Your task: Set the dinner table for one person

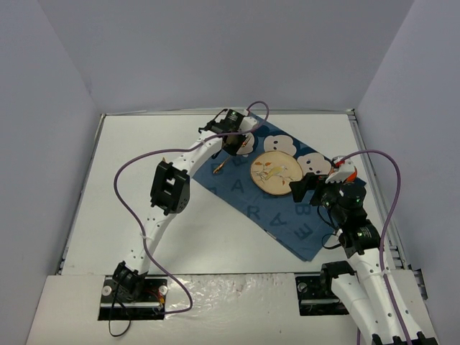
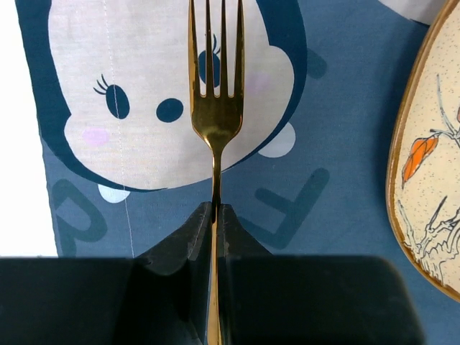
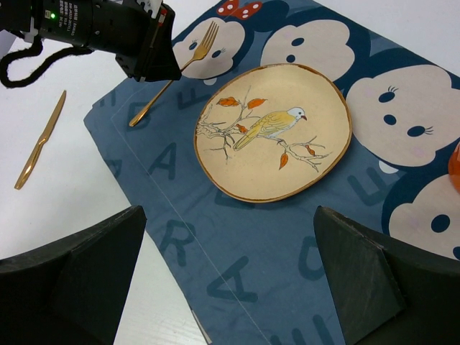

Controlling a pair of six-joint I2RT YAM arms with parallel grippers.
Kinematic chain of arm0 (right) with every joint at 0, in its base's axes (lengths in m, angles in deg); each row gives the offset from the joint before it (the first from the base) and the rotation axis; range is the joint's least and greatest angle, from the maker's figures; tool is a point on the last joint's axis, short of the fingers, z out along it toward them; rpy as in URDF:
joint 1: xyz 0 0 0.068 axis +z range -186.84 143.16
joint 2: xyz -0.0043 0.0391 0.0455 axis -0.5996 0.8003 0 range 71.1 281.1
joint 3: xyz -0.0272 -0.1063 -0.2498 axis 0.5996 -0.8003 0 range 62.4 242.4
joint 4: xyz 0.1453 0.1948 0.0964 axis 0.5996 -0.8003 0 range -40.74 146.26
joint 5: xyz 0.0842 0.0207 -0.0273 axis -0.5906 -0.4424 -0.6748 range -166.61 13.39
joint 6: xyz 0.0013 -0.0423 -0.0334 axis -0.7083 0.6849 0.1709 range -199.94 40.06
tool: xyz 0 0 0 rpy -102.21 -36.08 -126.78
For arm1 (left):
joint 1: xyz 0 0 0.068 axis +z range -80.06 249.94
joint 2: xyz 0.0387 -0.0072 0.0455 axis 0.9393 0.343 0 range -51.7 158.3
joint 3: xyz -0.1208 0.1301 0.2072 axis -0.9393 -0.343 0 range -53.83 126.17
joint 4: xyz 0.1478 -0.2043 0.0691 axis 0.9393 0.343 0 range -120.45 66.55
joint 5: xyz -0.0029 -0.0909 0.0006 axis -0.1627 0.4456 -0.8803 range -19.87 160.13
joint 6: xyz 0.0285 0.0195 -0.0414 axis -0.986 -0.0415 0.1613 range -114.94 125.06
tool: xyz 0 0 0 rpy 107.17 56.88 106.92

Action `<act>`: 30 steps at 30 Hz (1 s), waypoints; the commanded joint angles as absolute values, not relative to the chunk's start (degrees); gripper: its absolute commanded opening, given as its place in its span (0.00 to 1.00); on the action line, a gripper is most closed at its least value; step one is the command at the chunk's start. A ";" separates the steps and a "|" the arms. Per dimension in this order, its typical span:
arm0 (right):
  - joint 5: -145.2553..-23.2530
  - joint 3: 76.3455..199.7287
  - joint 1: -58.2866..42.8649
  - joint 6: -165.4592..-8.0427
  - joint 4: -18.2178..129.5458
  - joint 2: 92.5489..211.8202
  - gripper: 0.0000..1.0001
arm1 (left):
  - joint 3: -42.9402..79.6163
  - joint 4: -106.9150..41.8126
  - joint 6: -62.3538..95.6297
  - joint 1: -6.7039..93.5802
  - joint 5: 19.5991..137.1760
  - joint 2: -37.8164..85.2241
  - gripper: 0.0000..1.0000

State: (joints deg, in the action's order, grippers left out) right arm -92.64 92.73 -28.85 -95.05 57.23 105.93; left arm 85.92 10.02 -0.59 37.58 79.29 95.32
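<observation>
My left gripper [image 2: 215, 210] is clenched on the fork [image 2: 215, 108], just left of the plate [image 3: 273, 129]. My right gripper [image 3: 226, 244] hangs released on the plate's right side. I'd lower the fork flat alongside the plate's rim, then let go. The cloth [image 3: 165, 208] under the plate reads A and R. The dinner table [image 1: 136, 158] spreads white around the cloth.

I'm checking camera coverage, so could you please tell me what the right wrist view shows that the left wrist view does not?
Only the right wrist view shows a gold knife lying on the white table, the whole bird plate, and the open right gripper. Only the left wrist view shows up close how the left gripper is shut on the fork handle, with the tines pointing away. Both show the fork, at least part of the plate, and the blue cloth.
</observation>
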 commanded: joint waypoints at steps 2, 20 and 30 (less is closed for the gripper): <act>-92.38 94.91 -28.31 -94.59 59.86 106.25 1.00 | 89.23 7.52 -0.57 37.92 78.55 94.03 0.00; -94.85 94.97 -28.38 -95.12 59.45 103.45 1.00 | 76.46 -1.06 8.67 39.57 77.43 79.29 0.50; -97.84 94.77 -28.10 -95.77 59.25 100.97 1.00 | 32.23 -11.84 18.26 48.24 70.87 46.44 0.74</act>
State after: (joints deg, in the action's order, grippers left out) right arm -95.42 92.74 -28.75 -95.13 56.00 101.45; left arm 46.52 -5.52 12.56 43.55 74.64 61.94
